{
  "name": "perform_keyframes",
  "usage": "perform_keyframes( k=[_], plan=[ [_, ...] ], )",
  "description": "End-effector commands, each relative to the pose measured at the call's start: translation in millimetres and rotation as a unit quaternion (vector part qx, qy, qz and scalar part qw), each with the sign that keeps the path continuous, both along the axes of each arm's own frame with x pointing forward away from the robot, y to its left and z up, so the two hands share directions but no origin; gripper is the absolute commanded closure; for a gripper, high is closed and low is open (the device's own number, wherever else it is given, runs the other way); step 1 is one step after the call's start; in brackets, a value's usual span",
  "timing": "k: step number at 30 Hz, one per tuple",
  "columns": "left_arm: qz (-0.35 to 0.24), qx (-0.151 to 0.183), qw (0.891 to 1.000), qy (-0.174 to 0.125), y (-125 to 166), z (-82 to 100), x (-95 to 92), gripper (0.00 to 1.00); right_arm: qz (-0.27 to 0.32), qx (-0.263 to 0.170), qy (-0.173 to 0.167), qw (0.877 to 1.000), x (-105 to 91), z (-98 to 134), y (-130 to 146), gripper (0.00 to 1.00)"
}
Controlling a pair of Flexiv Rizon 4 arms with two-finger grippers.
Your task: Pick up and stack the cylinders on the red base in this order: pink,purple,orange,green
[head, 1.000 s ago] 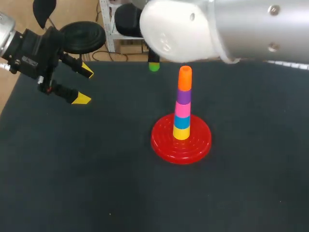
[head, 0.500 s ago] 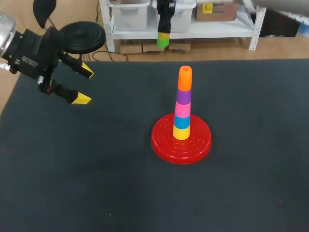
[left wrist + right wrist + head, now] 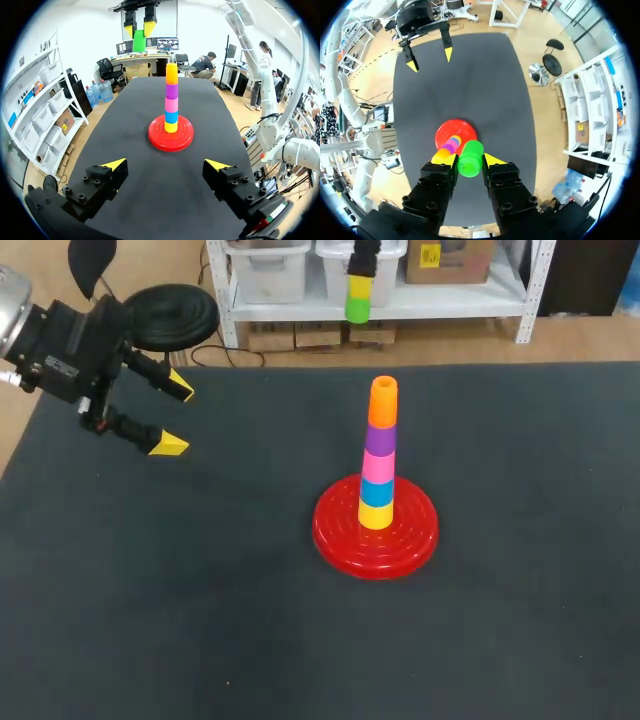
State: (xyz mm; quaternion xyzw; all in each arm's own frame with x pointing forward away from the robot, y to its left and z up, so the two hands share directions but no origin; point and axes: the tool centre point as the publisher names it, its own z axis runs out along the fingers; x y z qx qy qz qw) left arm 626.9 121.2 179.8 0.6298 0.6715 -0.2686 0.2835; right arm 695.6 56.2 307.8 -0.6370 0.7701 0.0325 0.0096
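- The green cylinder [image 3: 357, 308] is pinched between the yellow tips of your right claw [image 3: 469, 160]. It is raised high, at about 12 o'clock from the stack [image 3: 378, 480] in the head view, and it is the last piece to go on.
- The orange cylinder [image 3: 383, 402] tops that tall, thin stack, with the purple cylinder [image 3: 379, 440] and pink cylinder [image 3: 377, 467] under it. If you come down off-centre, the green cylinder will likely catch the orange rim and tip or drop.
- A sideways knock on approach could topple the stack off the red base [image 3: 335, 530].
- If you let go too high, the piece may bounce off and roll across the desk [image 3: 200, 620].
- Your left claw [image 3: 173, 418] hangs wide and empty at 10 o'clock, well apart from the base, so I expect no trouble there.
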Motion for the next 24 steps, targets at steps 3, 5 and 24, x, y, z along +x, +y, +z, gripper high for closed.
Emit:
perform_keyframes(
  k=[3,5,24],
  plan=[
    [0.001,0.0,1.0,-0.001,0,-0.4,-0.8,0.0,-0.021,-0.017,-0.009,1.0,-10.4,-1,-5,1.0],
    [0.001,0.0,1.0,-0.001,0,-0.4,-0.8,0.0,-0.025,-0.017,-0.012,0.999,-15.8,-3,-6,1.0],
    [0.001,0.0,1.0,-0.001,0,-0.4,-0.8,0.0,-0.051,-0.02,-0.033,0.998,-40.5,-10,-27,1.0]
  ],
)
